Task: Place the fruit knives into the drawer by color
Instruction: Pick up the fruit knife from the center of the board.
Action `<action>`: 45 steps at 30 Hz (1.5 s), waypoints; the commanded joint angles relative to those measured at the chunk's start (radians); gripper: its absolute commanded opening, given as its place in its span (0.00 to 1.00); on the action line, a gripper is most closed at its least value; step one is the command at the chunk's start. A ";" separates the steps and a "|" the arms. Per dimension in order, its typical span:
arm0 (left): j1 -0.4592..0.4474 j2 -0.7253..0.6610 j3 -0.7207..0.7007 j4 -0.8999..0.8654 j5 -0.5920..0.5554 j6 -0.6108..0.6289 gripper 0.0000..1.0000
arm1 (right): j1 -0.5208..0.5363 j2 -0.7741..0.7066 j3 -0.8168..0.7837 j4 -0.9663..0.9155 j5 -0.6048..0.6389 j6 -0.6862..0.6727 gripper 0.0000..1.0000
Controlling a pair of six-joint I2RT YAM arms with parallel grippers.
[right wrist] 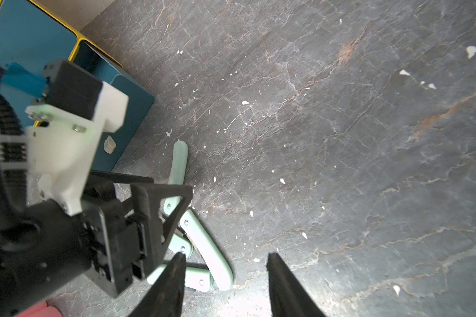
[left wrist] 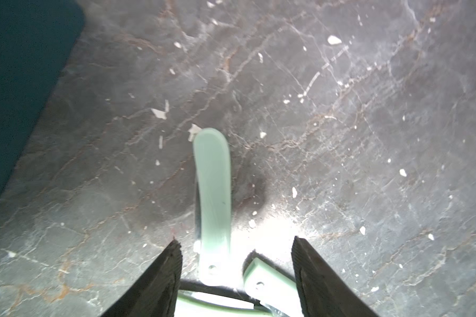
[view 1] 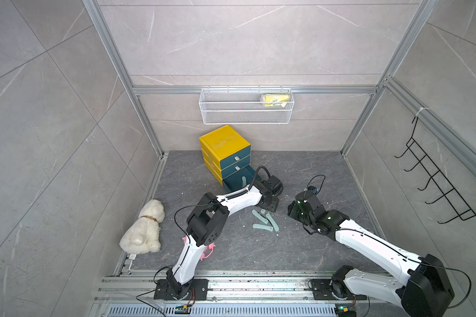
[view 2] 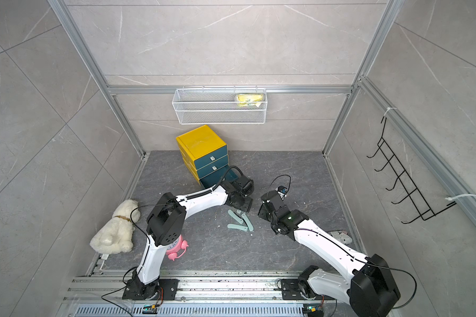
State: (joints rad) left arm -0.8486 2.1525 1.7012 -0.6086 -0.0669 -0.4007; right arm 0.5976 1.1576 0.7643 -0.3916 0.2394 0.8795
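Left wrist view: left fingers apart, straddling pale teal fruit knife, not clamped. Right fingers apart, empty.

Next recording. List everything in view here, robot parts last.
fruit knives: at least four, pale teal, floor between arms
knife in drawer: one, pale teal, open bottom drawer
drawer: one chest, yellow case, teal fronts, near back wall
wire basket: one, white, back wall
packet: one, yellow, in basket
plush dog: one, white, floor by left arm
toy: one, pink, under left arm
hook rack: one, black, right wall
left gripper: open, over the knives
right gripper: open, empty, beside them
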 commanded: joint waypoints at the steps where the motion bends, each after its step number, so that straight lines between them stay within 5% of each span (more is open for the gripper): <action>1: 0.024 -0.013 0.029 -0.045 0.068 -0.029 0.70 | -0.006 -0.025 0.005 -0.013 0.011 0.000 0.51; 16: 0.032 0.039 0.037 -0.041 0.046 -0.018 0.76 | -0.014 -0.014 0.003 -0.014 0.008 0.006 0.51; 23: 0.026 0.086 0.035 -0.042 0.014 -0.014 0.56 | -0.025 -0.009 -0.003 -0.008 -0.002 0.003 0.51; 45: 0.006 0.079 -0.011 -0.012 -0.048 0.007 0.30 | -0.058 -0.006 -0.028 0.016 -0.031 0.011 0.51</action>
State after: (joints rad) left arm -0.8356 2.2253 1.7119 -0.6285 -0.1146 -0.4076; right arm 0.5472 1.1503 0.7517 -0.3832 0.2131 0.8799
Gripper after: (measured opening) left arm 0.308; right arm 0.505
